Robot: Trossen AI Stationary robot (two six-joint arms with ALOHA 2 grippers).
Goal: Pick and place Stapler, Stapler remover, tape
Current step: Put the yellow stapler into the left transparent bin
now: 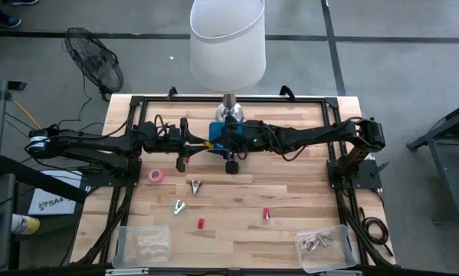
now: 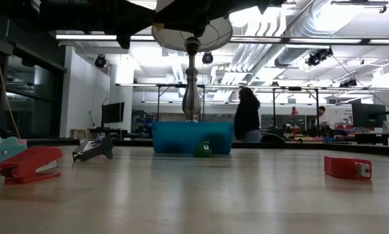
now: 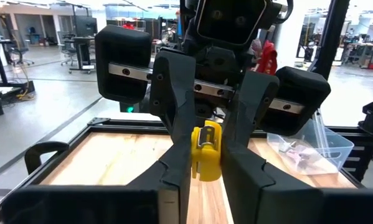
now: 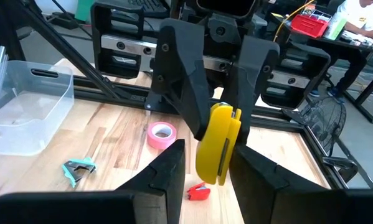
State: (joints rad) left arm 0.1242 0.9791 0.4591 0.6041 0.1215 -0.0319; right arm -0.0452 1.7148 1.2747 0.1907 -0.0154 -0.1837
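Above the middle of the worktop (image 1: pixel 290 199), just in front of the lamp (image 1: pixel 227 38), both arms meet nose to nose with a yellow stapler (image 4: pixel 218 146) held in the air between them.

- Left gripper (image 4: pixel 218 118): closing around the stapler, not yet gripping it.
- Right gripper (image 3: pixel 206 134): flanks the stapler. Whether it grips or only brackets it we cannot tell.
- Orientation: the long axis stands roughly upright, across the line joining the two grippers. A metal fitting faces the left wrist camera; we cannot say for certain which end is the nose.
- Handling, as we judge it: small and rigid, with a glossy plastic shell — light but slippery, and hinged, so a pinch across top and base could squeeze it shut. Better to hold it on the flat sides, near mid-length.

A pink tape roll (image 1: pixel 157 175) lies on the boards below, well apart.
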